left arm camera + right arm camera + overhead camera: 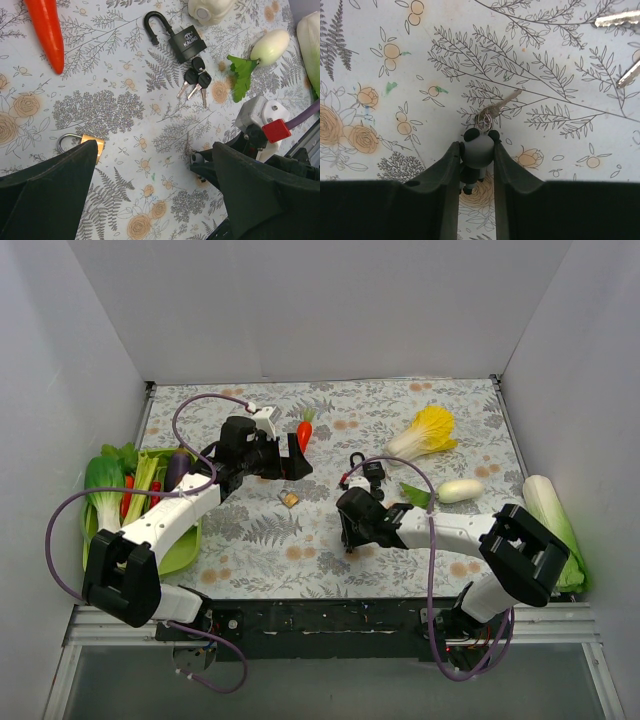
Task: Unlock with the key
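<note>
My right gripper (476,144) is shut on a small panda key fob (479,152), low over the floral cloth. The fob's brass key (500,105) hangs from a ring and points away along the cloth. A small brass padlock (290,499) lies mid-table; in the left wrist view it (82,142) sits by my left finger. My left gripper (155,150) is open and empty, hovering above the cloth. A black padlock (184,39), its shackle open, lies with a bunch of black-headed keys (196,80) further back. The right gripper (348,538) is right of the brass padlock.
A carrot (304,430), a yellow napa cabbage (428,432), a white vegetable (460,490) and a long pale cabbage (555,515) lie around. A green tray (172,552) of vegetables stands at the left. White walls enclose the table.
</note>
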`<action>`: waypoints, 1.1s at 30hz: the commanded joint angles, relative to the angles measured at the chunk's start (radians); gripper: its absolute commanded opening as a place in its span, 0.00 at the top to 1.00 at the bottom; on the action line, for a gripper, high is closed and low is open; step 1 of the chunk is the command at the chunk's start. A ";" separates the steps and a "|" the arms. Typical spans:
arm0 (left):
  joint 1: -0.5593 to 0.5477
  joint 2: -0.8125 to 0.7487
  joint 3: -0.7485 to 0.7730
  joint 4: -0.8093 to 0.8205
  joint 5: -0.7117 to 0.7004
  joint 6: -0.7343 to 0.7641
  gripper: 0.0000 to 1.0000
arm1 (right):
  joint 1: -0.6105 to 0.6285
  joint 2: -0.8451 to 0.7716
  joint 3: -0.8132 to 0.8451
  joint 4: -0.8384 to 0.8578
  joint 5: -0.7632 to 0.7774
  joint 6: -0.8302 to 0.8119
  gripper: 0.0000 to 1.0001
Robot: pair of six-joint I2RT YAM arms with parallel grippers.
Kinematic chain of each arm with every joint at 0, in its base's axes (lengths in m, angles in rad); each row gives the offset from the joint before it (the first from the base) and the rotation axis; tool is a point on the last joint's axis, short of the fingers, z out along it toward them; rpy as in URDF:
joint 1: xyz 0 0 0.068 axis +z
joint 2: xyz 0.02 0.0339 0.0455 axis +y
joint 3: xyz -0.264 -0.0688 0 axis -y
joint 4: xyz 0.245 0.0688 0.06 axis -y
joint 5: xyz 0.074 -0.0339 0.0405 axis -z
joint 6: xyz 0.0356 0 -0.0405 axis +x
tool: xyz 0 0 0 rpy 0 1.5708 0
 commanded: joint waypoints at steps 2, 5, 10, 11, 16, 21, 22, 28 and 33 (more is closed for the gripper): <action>0.004 -0.050 -0.020 0.021 0.047 0.024 0.02 | 0.006 -0.035 0.056 -0.035 0.017 -0.024 0.87; 0.004 -0.066 -0.034 0.061 0.139 0.024 0.02 | -0.003 -0.102 0.069 -0.035 -0.038 -0.108 0.89; 0.004 -0.101 -0.069 0.160 0.311 0.009 0.02 | -0.061 -0.208 0.114 -0.101 -0.262 -0.240 0.90; 0.002 -0.107 -0.077 0.173 0.348 0.009 0.02 | -0.066 -0.233 0.147 -0.122 -0.304 -0.282 0.90; 0.004 -0.141 -0.126 0.350 0.668 -0.041 0.02 | -0.084 -0.300 0.249 -0.219 -0.517 -0.343 0.91; 0.004 -0.118 -0.178 0.599 0.921 -0.225 0.02 | -0.089 -0.339 0.362 -0.196 -0.742 -0.339 0.91; 0.002 -0.123 -0.185 0.628 0.961 -0.242 0.02 | -0.091 -0.339 0.378 -0.187 -0.776 -0.339 0.91; -0.004 -0.146 -0.267 0.979 1.052 -0.497 0.02 | -0.092 -0.314 0.470 -0.135 -0.896 -0.314 0.93; -0.022 -0.165 -0.276 1.059 1.077 -0.548 0.02 | -0.094 -0.296 0.476 -0.115 -0.902 -0.307 0.96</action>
